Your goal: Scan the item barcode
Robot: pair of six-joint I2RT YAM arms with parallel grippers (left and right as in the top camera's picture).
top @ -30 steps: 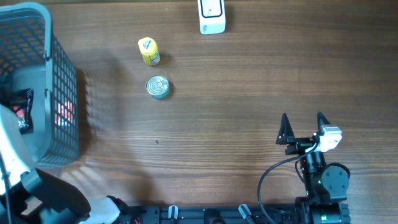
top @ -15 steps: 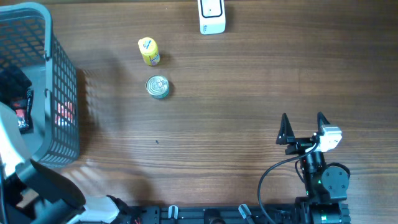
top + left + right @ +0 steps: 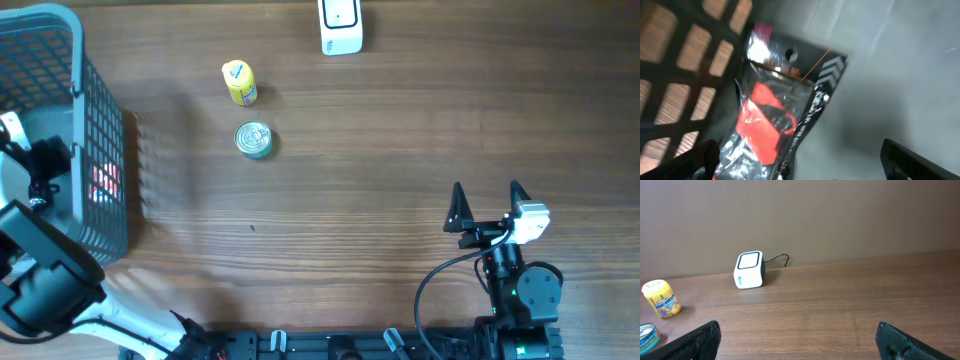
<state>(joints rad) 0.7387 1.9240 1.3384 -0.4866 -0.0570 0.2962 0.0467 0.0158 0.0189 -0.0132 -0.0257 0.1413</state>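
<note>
The left claw (image 3: 802,167) stands wide open inside the grey plastic mesh basket (image 3: 82,95) at the left edge of the overhead frame. Just beyond its fingers a clear plastic packet with red contents and a black header card (image 3: 775,115) lies on the basket floor. The right claw (image 3: 487,205), also spread wide and holding nothing, sits at lower right over the brown wooden table (image 3: 400,150). A white cube scanner (image 3: 341,27) stands at top centre, with a yellow tub (image 3: 240,83) and a round tin can (image 3: 254,139) at upper left.

Wooden table (image 3: 400,150), plain brown wall (image 3: 840,215)
</note>
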